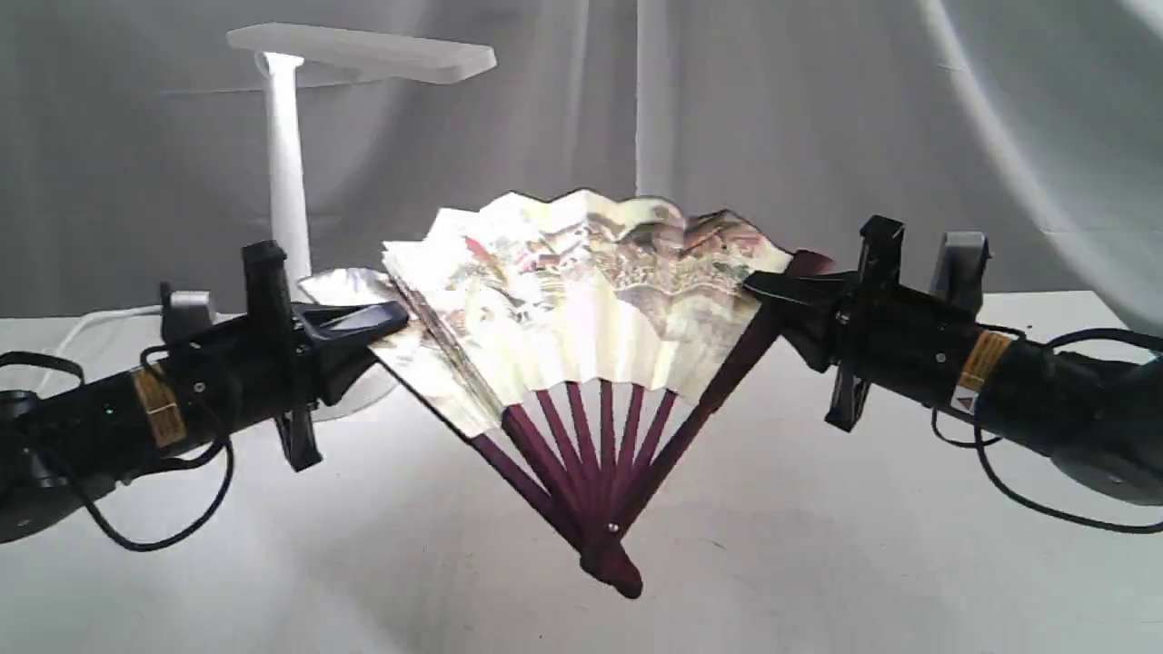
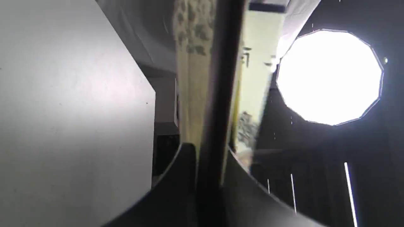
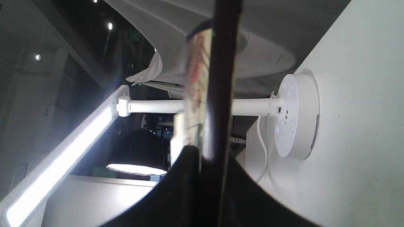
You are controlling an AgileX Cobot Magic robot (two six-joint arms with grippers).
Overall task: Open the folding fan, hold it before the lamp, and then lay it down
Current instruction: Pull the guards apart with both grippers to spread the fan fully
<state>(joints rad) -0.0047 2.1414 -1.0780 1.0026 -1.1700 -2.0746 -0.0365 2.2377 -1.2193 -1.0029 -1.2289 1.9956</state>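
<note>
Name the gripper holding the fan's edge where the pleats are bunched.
The left gripper: the folding fan has its pleats stacked tightly by those jaws, while those toward the right gripper lie spread open.

White table (image 1: pixel 818 545) running pale right across, and up at ten o'clock the lamp (image 1: pixel 284 163) stands on it by its round base (image 3: pixel 296 119), with the white cord (image 1: pixel 86 324) trailing over the surface out toward nine o'clock.

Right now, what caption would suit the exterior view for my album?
Left gripper and right gripper hold the folding fan partly spread, the lamp standing behind it.
</note>
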